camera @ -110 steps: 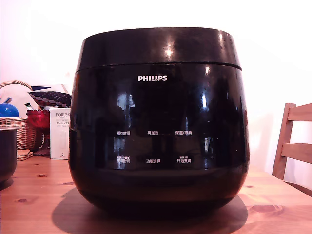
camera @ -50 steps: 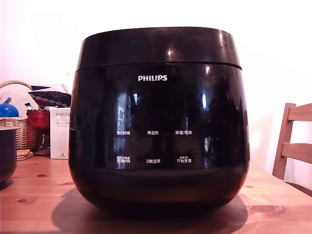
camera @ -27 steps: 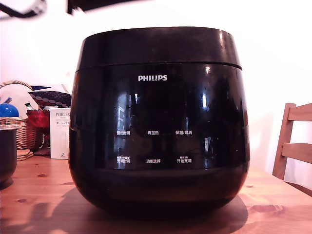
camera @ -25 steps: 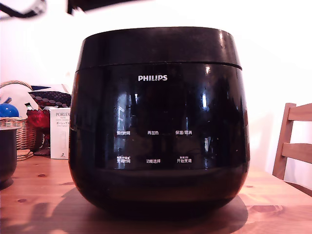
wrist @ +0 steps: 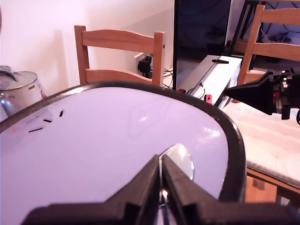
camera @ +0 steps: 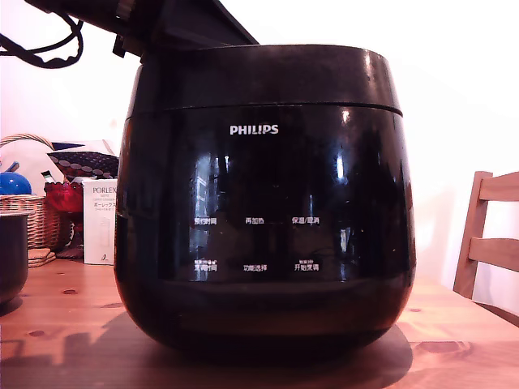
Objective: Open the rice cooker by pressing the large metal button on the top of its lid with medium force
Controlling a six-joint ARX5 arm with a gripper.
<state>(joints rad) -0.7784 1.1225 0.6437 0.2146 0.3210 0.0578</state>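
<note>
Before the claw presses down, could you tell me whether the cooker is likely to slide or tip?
Probably neither. The cooker is wide and squat, sitting flat on the wooden table, so it likely stays put. The closed claw is above the button near the lid's rim, so the off-centre push might rock it slightly. The glossy lid looks slippery.

Above the lid (wrist: 117, 140) nothing blocked the claw (wrist: 161, 180); its closed tips sat at the metal button (wrist: 180, 159). A basket (camera: 36, 219) crowded the worktop's (camera: 454, 340) far edge.
</note>
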